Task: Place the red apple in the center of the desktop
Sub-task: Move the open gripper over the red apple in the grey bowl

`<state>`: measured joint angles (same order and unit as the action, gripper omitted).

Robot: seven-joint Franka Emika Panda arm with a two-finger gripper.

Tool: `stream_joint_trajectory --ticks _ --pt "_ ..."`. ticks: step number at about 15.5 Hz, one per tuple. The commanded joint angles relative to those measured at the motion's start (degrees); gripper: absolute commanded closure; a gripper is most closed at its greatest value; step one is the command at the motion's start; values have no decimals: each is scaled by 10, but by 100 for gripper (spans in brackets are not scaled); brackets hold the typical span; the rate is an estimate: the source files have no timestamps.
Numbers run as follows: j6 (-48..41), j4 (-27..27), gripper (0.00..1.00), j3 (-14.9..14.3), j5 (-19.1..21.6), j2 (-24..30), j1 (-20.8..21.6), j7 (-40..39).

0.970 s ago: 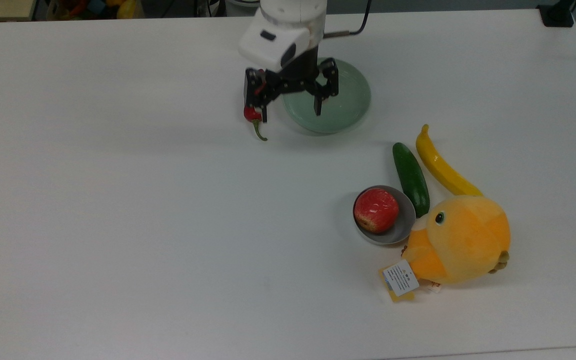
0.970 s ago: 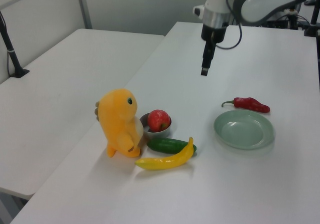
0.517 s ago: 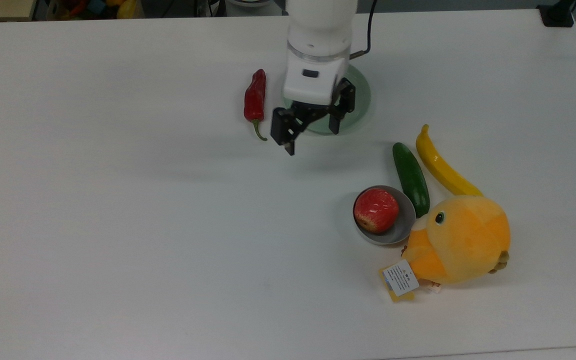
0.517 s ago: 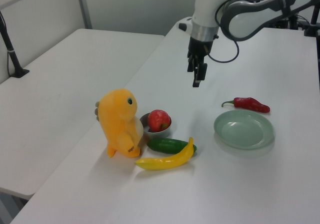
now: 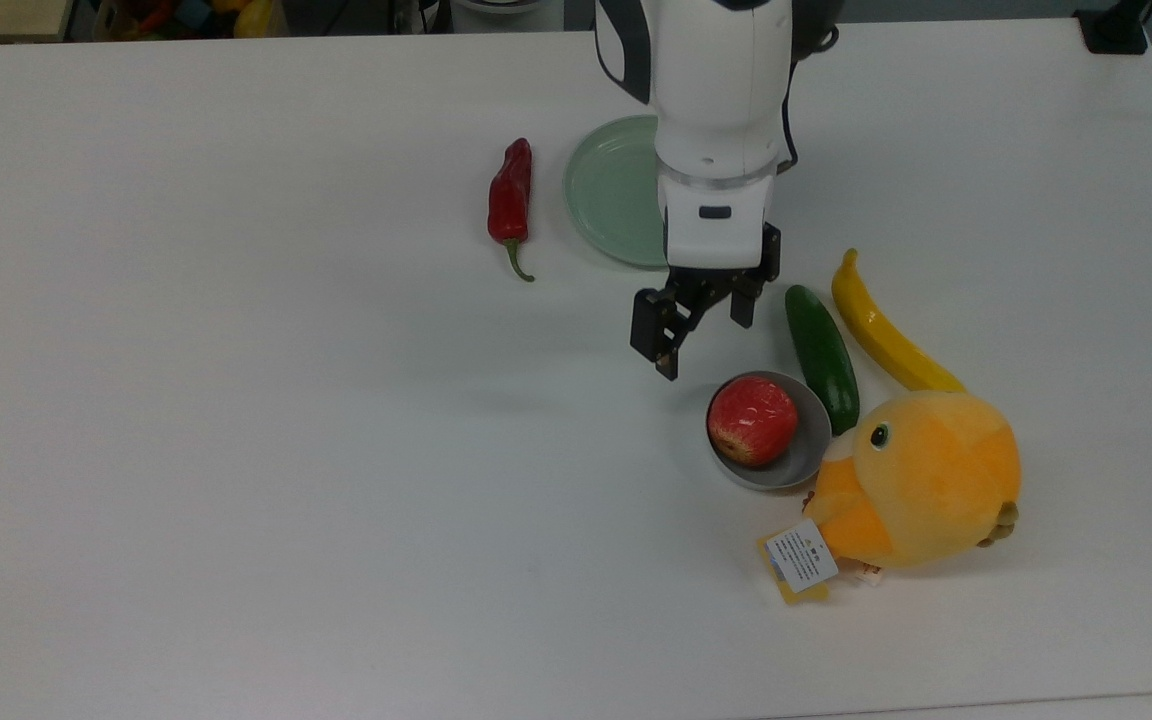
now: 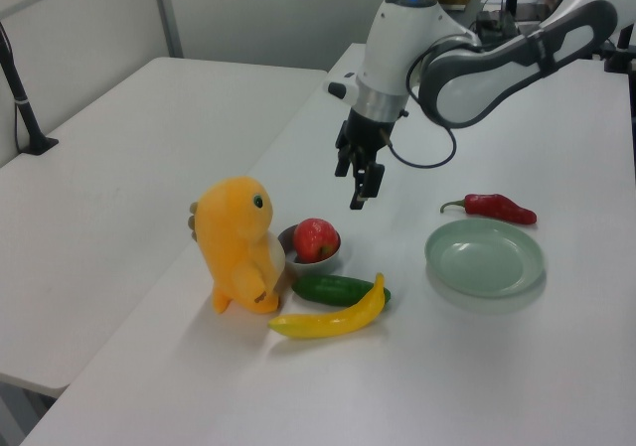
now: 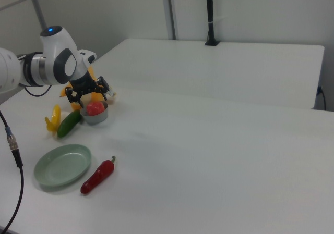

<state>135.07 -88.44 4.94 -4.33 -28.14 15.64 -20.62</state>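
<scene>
The red apple (image 5: 752,420) (image 6: 315,238) (image 7: 95,108) rests in a small grey bowl (image 5: 808,455) (image 6: 297,262) (image 7: 97,120) on the white desktop (image 5: 336,450), toward the top view's right. My gripper (image 5: 704,335) (image 6: 353,178) (image 7: 88,94) hangs open and empty above the table. In the top view it is just up and left of the bowl, clear of the apple. One dark fingertip (image 5: 670,365) points down close to the bowl's rim.
A red chili pepper (image 5: 510,200) and a pale green plate (image 5: 611,190) lie behind the gripper. A green cucumber (image 5: 822,358), a yellow banana (image 5: 886,330) and an orange plush toy (image 5: 921,480) crowd the bowl's right side in the top view.
My open gripper has travelled from beside the chili and over the plate, down and to the right in the top view, ending close to the apple's bowl. Nothing on the table moved.
</scene>
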Motion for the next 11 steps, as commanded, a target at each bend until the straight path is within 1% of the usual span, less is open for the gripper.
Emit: stream_joint_trajectory --ticks 1,4,6,11 --pt "33 51 0 2 -8 -47 3 30" --pt "44 71 0 7 -23 -80 2 32" --pt "44 73 0 25 -32 -84 -2 30" --pt "44 73 0 35 -38 -85 3 25"
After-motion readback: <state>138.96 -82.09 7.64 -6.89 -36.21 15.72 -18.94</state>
